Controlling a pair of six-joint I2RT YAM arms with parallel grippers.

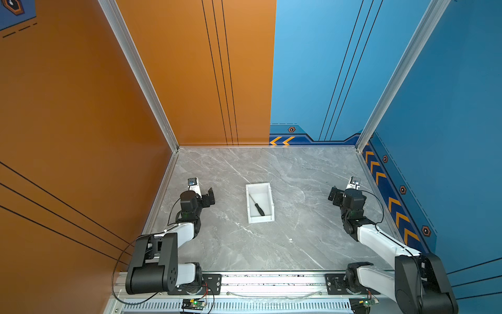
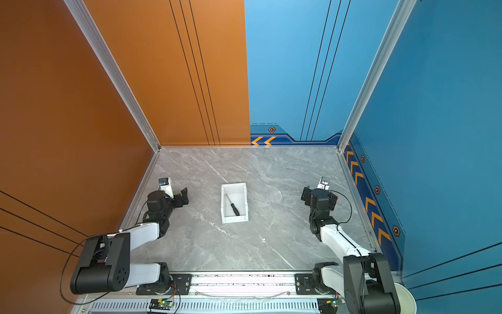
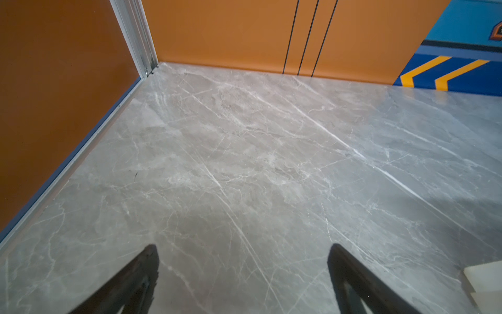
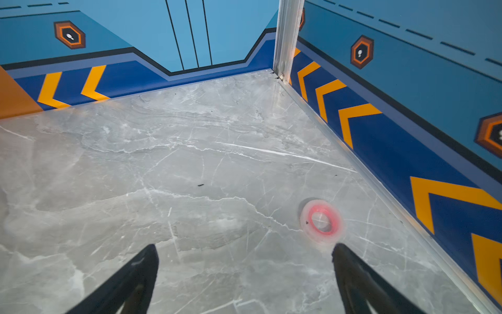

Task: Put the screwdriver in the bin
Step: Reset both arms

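Spreading wide at the left side of the grey marble desk (image 1: 239,244), the left hand (image 1: 210,196) holds nothing. Midway across, the screwdriver (image 1: 257,206) lies slantwise inside the white bin (image 1: 261,219), handle toward the near wall, well apart from both hands. At the right, the right hand (image 1: 333,193) also stands wide and empty.
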